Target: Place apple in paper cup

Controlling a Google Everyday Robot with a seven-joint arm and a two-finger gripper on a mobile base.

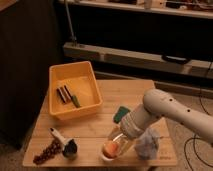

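The arm comes in from the right and bends down toward the front edge of the wooden table (130, 95), and its gripper (114, 146) hangs right over the paper cup (106, 156). The jaws are clamped on the apple (111, 148), which shows as an orange-red ball between them, in line with the cup's mouth; I cannot tell whether it already rests on the cup's bottom. Only the near curve of the white rim shows beneath the fruit, the remainder being covered by the gripper. Just to the right of the jaws, almost touching the arm's wrist in view, lies a crumpled grey-blue cloth (147, 144). Behind the jaws, further back on the table and partly hidden by the arm, sits a green sponge-like block (120, 113). To the left of the jaws, near but apart, stands a dark round object with a white handle (66, 145), the handle pointing away toward the back left. Further left again, at the table's front corner, lies a dark reddish grape bunch (46, 152). Well behind and to the left of the jaws is a large yellow plastic bin (75, 89), holding a few small dark and green items against its floor.
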